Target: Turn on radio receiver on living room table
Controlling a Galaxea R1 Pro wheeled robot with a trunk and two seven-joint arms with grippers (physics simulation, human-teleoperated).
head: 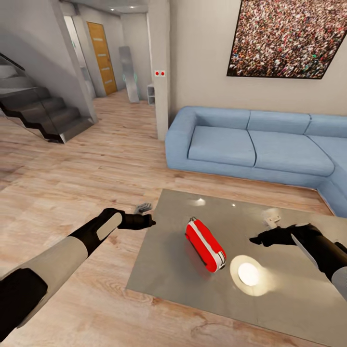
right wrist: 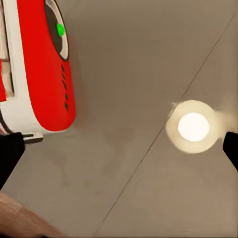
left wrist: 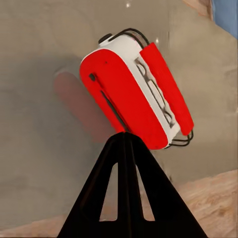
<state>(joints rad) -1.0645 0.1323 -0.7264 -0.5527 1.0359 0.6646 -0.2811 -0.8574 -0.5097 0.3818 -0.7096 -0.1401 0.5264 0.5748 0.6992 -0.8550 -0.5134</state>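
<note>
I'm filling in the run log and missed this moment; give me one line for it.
radio receiver: standing on table, untouched | left claw: shut, short of radio | right claw: open, above table beside radio | lamp glare on glass

Standing upright near the middle of the surface [head: 159,250], a little toward the left edge: the radio receiver [head: 206,244], a bright-red oblong box with rounded ends, a white band running along its length, thin black wire handle [left wrist: 130,32] curving off one end. Pointing lengthwise on a diagonal, one end toward the far left corner, the other toward the near right. Showing a dark round dial with a green light glowing [right wrist: 60,29]. Reflecting faintly red in the glossy grey-brown top.
</note>
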